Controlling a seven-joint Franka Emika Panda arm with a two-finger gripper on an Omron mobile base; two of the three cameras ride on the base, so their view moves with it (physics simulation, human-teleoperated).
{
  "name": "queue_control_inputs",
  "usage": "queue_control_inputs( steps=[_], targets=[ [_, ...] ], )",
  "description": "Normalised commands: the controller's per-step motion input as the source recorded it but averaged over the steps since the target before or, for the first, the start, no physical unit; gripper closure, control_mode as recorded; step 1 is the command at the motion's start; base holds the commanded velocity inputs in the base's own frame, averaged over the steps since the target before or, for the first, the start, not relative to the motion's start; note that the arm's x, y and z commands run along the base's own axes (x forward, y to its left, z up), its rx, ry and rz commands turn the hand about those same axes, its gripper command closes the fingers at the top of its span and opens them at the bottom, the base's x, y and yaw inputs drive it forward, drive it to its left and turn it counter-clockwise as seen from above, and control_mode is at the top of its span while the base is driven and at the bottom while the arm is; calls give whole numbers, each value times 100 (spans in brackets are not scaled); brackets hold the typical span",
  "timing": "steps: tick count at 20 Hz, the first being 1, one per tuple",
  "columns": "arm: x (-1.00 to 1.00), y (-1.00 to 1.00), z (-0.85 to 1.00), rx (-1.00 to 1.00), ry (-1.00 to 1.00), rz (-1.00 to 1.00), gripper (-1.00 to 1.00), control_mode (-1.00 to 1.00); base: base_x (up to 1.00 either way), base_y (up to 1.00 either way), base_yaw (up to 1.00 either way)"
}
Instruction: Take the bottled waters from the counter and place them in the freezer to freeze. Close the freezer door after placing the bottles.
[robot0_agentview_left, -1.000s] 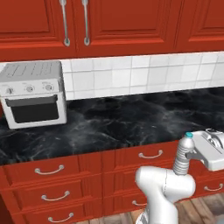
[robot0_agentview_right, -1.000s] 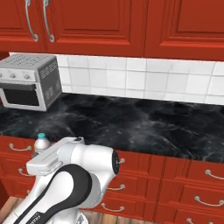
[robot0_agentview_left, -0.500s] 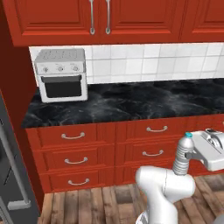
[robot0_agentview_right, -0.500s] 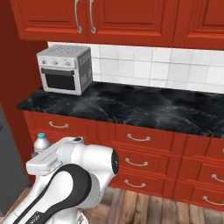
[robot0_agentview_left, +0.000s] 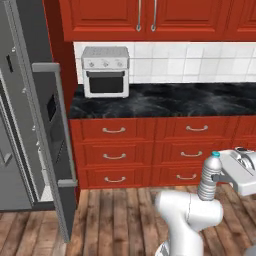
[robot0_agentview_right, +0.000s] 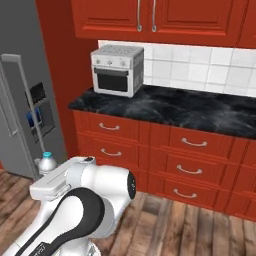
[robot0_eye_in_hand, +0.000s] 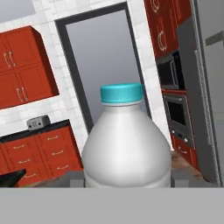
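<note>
The base has swung left along the counter (robot0_agentview_left: 165, 102), so the freezer (robot0_agentview_left: 20, 125) with its freezer door (robot0_agentview_left: 55, 150) standing open is now in frame, toaster oven (robot0_agentview_left: 105, 71) slid toward the middle. The gripper (robot0_agentview_left: 220, 176) is pinching the teal-capped water bottle (robot0_agentview_left: 209, 176), upright beside the arm. Looks like the carry leg, placing's next I'd guess.

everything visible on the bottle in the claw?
The water bottle is small, clear greyish plastic with a teal screw cap, rounded shoulders and a ribbed body. It stands upright, off any surface, its middle in the claw, out over the wood floor in front of the red drawers.
</note>
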Motion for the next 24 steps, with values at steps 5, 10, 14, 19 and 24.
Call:
queue_control_inputs(
  steps=[5,10,14,19,24],
  targets=[
    [0,0,0,0,0,0,100,100,-12,89,4],
    [0,0,0,0,0,0,100,100,1,100,-3],
    [0,0,0,0,0,0,100,100,2,100,-5],
    [0,0,0,0,0,0,100,100,10,100,-10],
    [0,0,0,0,0,0,100,100,22,83,-23]
  ],
)
